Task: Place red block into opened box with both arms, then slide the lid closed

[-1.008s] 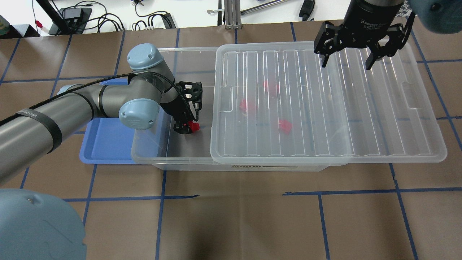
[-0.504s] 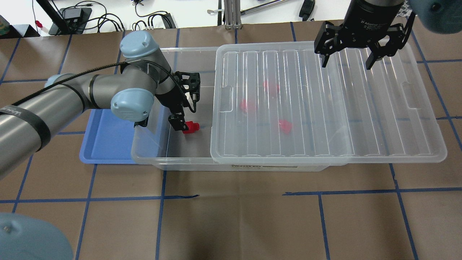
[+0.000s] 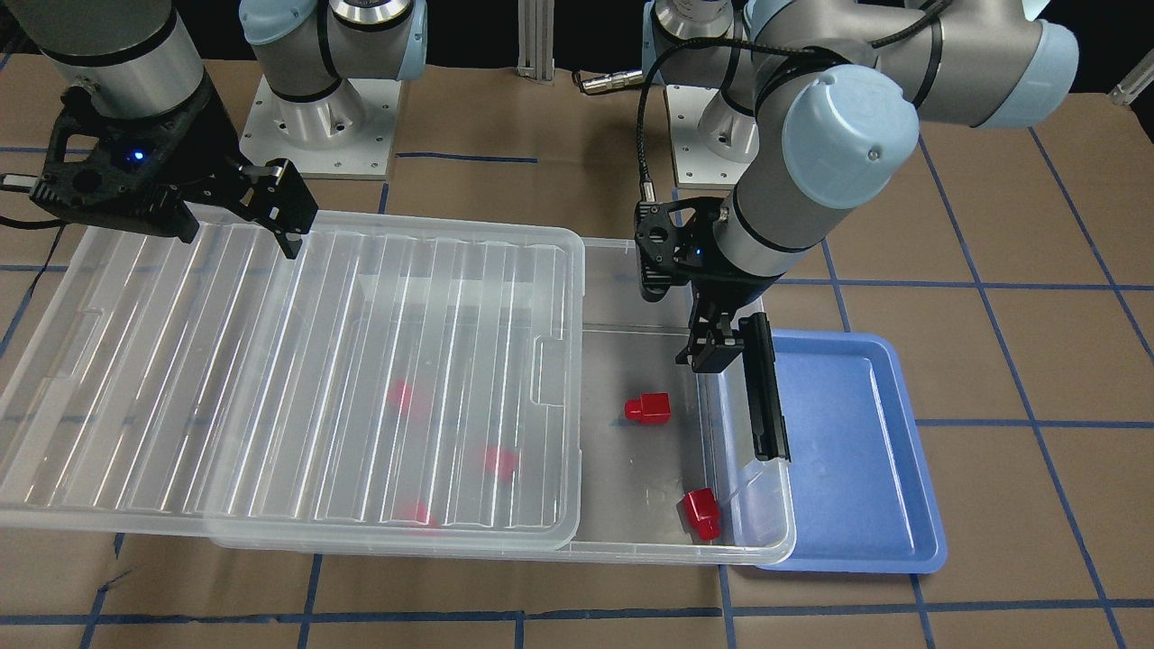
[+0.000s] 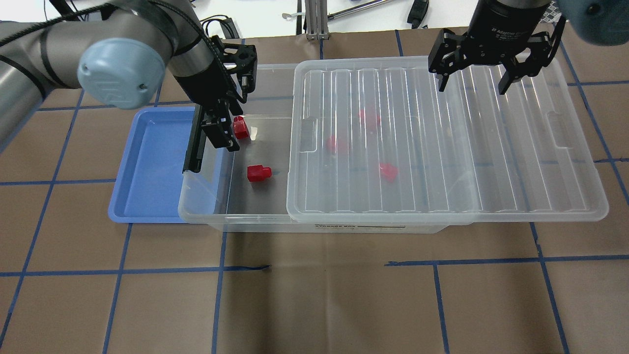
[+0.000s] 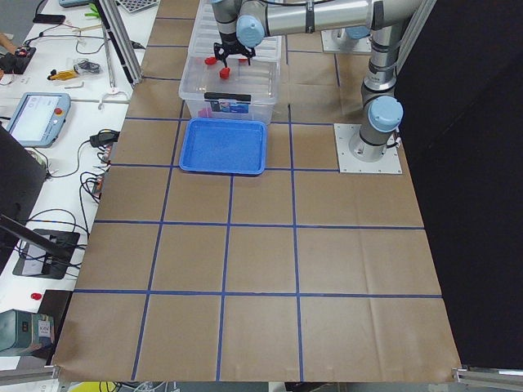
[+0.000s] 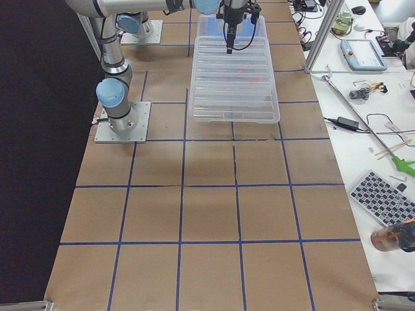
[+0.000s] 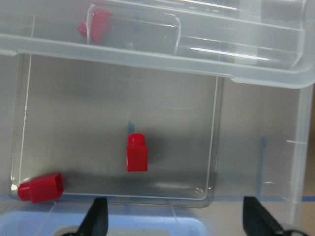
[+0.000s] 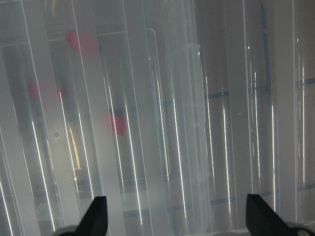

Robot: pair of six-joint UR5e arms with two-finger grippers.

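A red block [image 4: 258, 173] [image 3: 647, 407] [image 7: 137, 152] lies on the floor of the clear box [image 4: 231, 216] [image 3: 762, 541], in the uncovered left end. Another red block [image 4: 240, 128] [image 7: 42, 187] sits in that end's far corner. Three more show blurred under the lid [image 4: 442, 147] [image 3: 270, 379], which covers most of the box and overhangs its right end. My left gripper [image 4: 226, 118] [image 3: 717, 338] [image 7: 176, 221] hangs open and empty above the box's left end. My right gripper [image 4: 471, 86] [image 3: 234, 230] [image 8: 177, 223] is open above the lid's far edge.
A blue tray [image 4: 147, 162] [image 3: 856, 433] lies against the box's left end, partly under it. The black latch bar [image 4: 194, 147] runs along that end. Brown paper with blue tape lines covers the table. Cables and tools lie beyond the far edge.
My left gripper has let go of the red block, risen and drawn back toward the box's far left corner. The block stays on the box floor. The right arm has not moved.
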